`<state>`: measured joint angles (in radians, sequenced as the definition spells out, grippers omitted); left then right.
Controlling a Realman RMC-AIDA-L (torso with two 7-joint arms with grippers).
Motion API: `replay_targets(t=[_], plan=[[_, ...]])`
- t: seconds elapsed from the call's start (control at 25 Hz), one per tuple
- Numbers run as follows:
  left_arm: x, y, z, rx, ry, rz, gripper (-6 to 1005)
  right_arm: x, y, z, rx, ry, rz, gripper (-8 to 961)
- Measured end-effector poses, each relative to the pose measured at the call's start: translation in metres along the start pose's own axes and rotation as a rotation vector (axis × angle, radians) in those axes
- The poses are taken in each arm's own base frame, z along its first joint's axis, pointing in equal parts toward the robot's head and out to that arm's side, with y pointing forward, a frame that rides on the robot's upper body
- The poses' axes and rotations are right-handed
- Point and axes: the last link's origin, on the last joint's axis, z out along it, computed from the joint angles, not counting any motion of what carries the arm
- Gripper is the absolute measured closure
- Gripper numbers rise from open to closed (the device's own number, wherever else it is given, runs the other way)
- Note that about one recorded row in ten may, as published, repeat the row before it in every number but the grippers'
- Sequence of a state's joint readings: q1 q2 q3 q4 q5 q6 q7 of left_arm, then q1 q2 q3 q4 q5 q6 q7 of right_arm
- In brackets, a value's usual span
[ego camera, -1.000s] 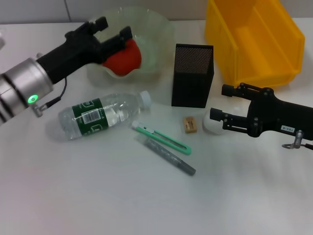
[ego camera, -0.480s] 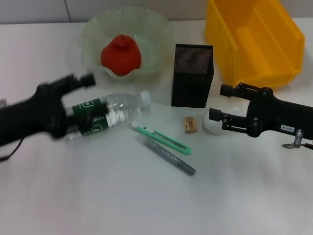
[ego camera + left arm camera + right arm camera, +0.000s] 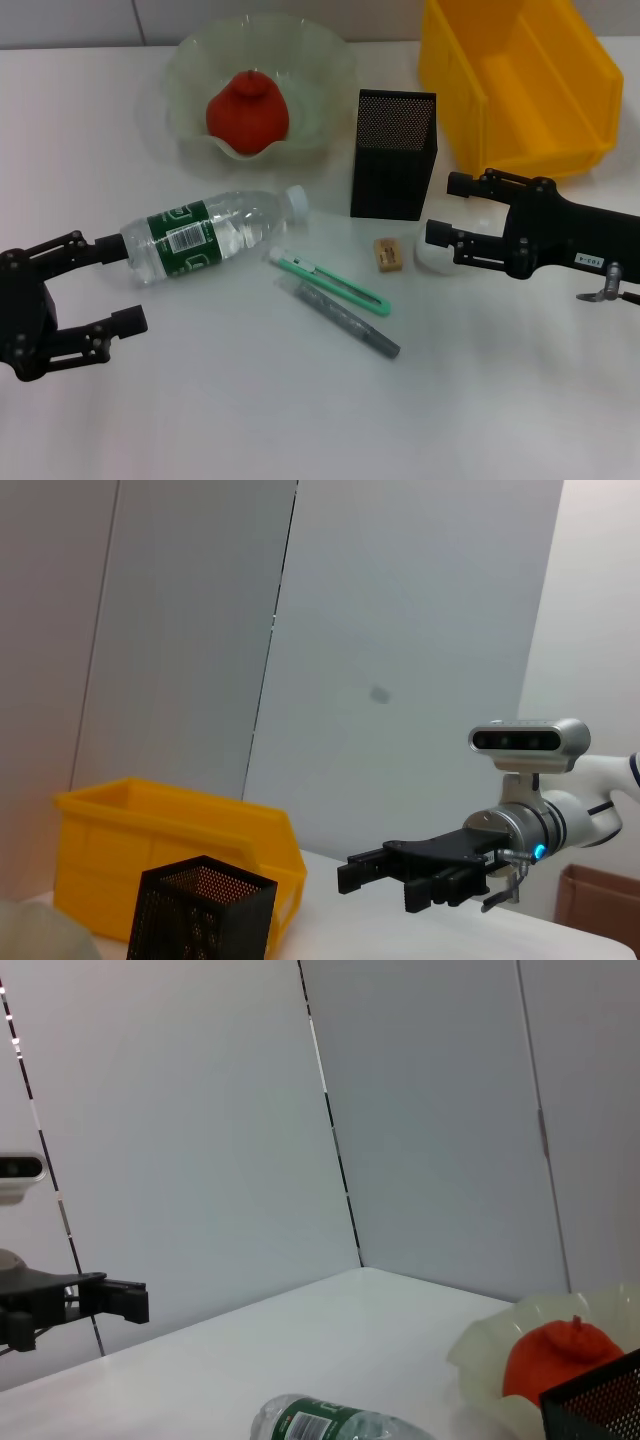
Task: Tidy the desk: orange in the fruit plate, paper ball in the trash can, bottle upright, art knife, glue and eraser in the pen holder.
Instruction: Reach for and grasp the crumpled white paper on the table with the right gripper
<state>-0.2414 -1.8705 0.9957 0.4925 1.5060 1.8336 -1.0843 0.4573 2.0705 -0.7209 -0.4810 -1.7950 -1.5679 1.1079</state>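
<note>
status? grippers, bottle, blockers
Left gripper open, off the base end of the lying bottle. Right gripper open above the paper ball. Orange in the fruit plate. No blockers.

Clear plastic bottle (image 3: pixel 205 235); black mesh pen holder (image 3: pixel 394 153).

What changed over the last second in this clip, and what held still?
The left gripper let go of the orange in the pale wavy-rimmed fruit plate, pulled back toward the robot and now sits open near the base of the lying clear plastic bottle. The right gripper stayed open above the white paper ball. Everything else on the table kept its place.
</note>
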Motion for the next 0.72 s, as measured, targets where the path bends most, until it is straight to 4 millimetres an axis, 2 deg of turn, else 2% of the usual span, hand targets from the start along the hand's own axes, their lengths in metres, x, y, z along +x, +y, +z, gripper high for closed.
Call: replay_targets(t=[0.4, 0.72], plan=[[-0.004, 0.0, 0.002, -0.025, -0.05, 0.004, 168, -0.001, 0.0, 0.001, -0.004, -0.001, 0.011, 202], [-0.021, 0.002, -0.002, -0.003, -0.143, 0.003, 168, -0.002, -0.001, -0.001, -0.003, 0.004, 0.026, 201]])
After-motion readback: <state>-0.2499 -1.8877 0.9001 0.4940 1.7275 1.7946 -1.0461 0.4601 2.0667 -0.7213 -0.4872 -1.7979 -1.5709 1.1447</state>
